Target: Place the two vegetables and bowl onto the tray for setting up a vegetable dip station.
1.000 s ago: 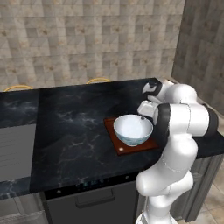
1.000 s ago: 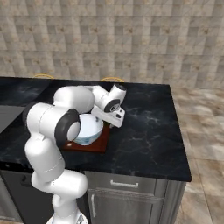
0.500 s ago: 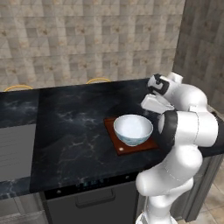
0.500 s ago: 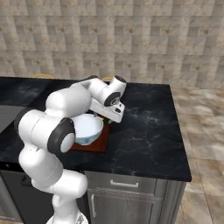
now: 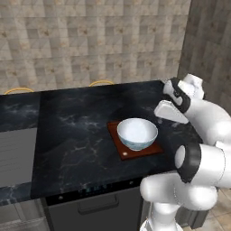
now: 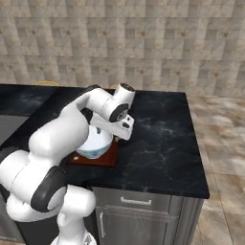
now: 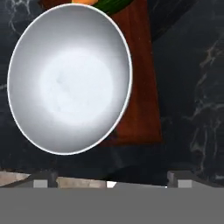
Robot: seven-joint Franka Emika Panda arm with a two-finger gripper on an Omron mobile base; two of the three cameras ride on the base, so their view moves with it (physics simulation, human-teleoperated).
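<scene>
Gripper: mine (image 5: 159, 121) hangs above the counter just right of the bowl, holding nothing that I can see. The fingers are spread; the tips show far apart at the bottom edge of the hand view.
Bowl: white bowl (image 5: 137, 133) sits upright on the tray (image 5: 128, 153), covering most of it. Inside looks empty from the hand view.
Vegetables: a sliver of orange carrot (image 7: 85, 1) and dark green cucumber (image 7: 111, 5) peek out past the bowl's far rim in the hand view, lying on the tray wood, touching or nearly touching each other.
Step in hand: my judgement, all three items are on the tray, so what remains is clearing the hand away.
Doing it well: I would rise straight up before swinging aside, keeping the fingers off the bowl rim so the bowl does not skid on the board.
Surroundings: dark marbled counter (image 5: 76, 126), tiled wall (image 5: 90, 40) behind, two yellowish chair backs (image 5: 18, 90) at the far edge, cabinet fronts (image 6: 139, 215) below.
In the way: nothing near the hand but the bowl itself; open counter lies to the right.
</scene>
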